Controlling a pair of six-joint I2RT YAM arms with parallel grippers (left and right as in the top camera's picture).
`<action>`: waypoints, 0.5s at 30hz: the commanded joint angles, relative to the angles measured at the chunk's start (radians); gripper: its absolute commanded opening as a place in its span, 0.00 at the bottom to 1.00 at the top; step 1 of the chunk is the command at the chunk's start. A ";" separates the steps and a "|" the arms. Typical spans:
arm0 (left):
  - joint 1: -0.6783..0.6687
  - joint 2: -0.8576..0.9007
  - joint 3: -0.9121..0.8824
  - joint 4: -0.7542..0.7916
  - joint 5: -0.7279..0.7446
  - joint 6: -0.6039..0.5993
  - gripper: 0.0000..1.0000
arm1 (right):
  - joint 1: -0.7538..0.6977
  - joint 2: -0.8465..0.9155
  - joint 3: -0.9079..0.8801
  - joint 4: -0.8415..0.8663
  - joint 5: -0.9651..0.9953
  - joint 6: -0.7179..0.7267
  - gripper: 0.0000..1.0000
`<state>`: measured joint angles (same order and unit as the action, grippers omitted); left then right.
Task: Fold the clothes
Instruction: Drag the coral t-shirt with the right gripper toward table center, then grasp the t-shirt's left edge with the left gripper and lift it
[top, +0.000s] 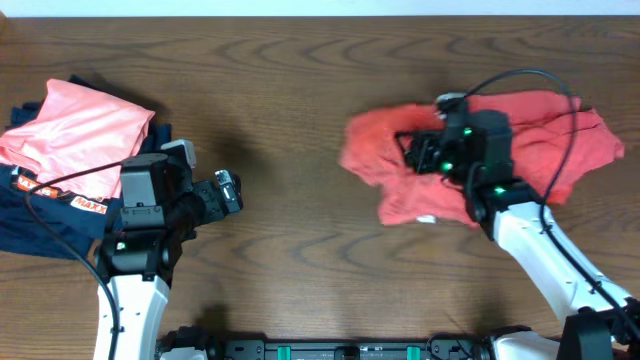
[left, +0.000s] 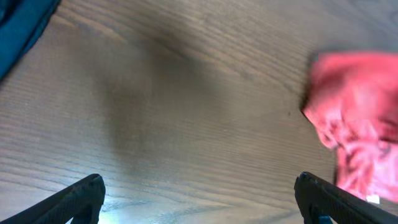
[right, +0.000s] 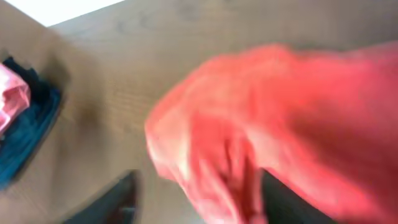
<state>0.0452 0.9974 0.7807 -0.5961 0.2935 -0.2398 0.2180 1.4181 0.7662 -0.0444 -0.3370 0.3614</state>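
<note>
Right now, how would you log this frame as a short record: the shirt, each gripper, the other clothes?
shirt: coral-red t-shirt, crumpled and unfolded, on the right half of the table
right gripper: over the shirt's middle, fingers opening, cloth below them; view blurred
left gripper: open, above bare wood, holding nothing
other clothes: salmon-pink folded garment lying on navy garments at the table's left edge
fold progress: none visible

Dark wood-grain worktop fills the view, softly and evenly lit; a pale strip runs beyond its far edge.
</note>
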 joint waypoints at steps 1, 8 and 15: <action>0.004 0.013 0.016 0.009 0.013 -0.006 0.98 | -0.017 -0.009 -0.006 -0.104 0.203 -0.053 0.79; 0.000 0.020 0.016 0.070 0.082 -0.101 0.98 | -0.198 -0.126 0.010 -0.366 0.341 -0.064 0.86; -0.171 0.146 0.016 0.169 0.118 -0.126 0.98 | -0.379 -0.243 0.010 -0.567 0.341 -0.064 0.92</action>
<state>-0.0547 1.0855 0.7807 -0.4488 0.3790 -0.3447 -0.1143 1.2045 0.7650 -0.5716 -0.0193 0.3099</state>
